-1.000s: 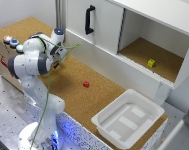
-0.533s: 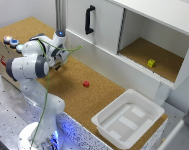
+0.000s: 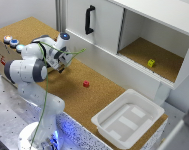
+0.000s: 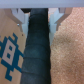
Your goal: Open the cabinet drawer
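While the drawer [image 3: 121,67] runs as a long, low white band along the cabinet's [image 3: 159,12] foot, its front looks flush with the panels above. Over it, a door [image 3: 96,25] with a black handle [image 3: 89,19] stands toward the exterior view's left, beside an open compartment [image 3: 149,55] holding a small yellow block [image 3: 151,63]. On the cork table [image 3: 74,95] a red block [image 3: 86,84] lies near the drawer. A white tub [image 3: 128,118] sits toward the exterior view's right. The gripper [image 3: 69,56] hovers near the drawer's end at the exterior view's left, apart from it. In the wrist view the fingers [image 4: 21,17] stand spread, with nothing between them but a dark strip [image 4: 37,50] and cork beside it.
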